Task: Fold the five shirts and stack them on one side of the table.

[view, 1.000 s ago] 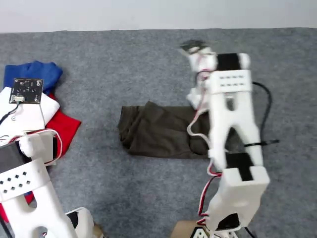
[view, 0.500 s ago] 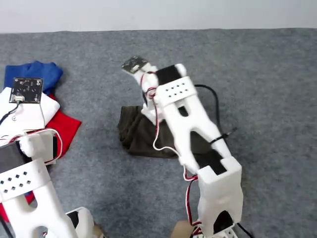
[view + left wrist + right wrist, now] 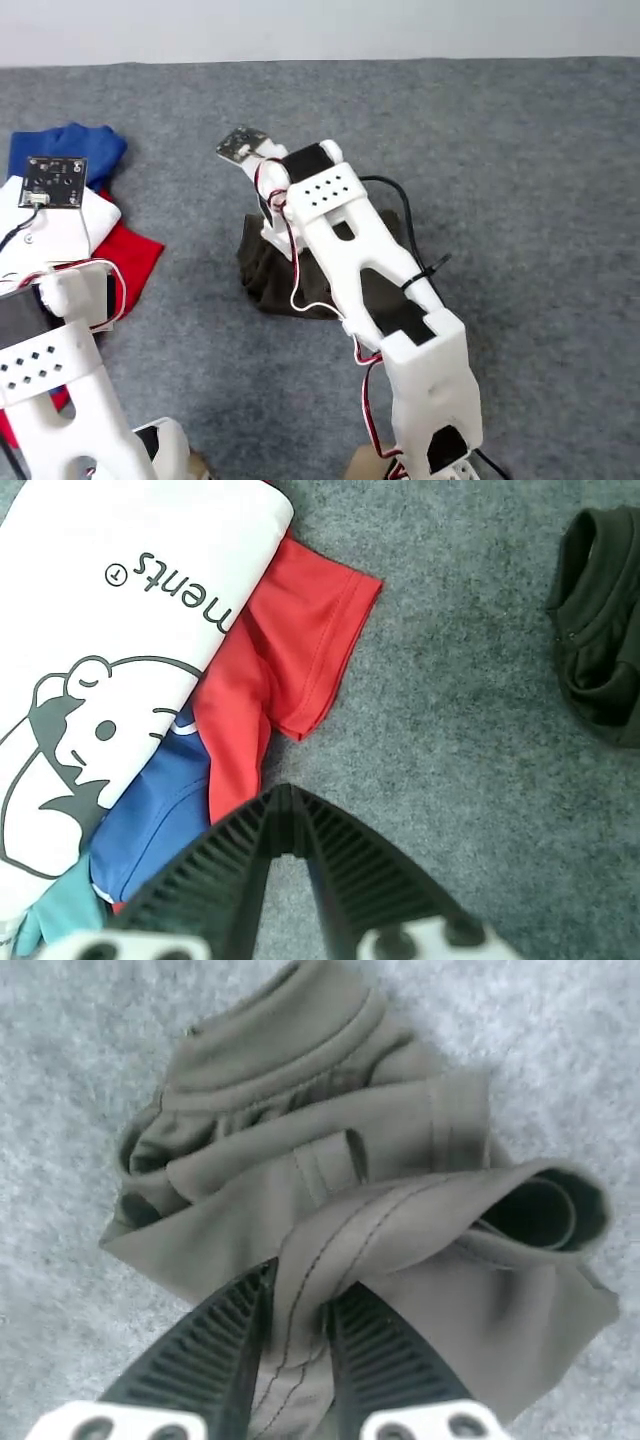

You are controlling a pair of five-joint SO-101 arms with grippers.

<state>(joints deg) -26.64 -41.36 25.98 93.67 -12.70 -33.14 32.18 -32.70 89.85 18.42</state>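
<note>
An olive shirt on speckled grey carpet. At nine o'clock: white shirt with black bear print, red shirt, blue shirt.

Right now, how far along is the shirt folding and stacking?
Done: four seem piled at one side: white shirt on top, red shirt, blue shirt and a teal edge beneath. In hand: the right pincer is shut on a fold of the dark shirt, bunched in the middle. Left: finish folding it and add it to the pile. The left pincer hovers shut over the pile's edge.
</note>
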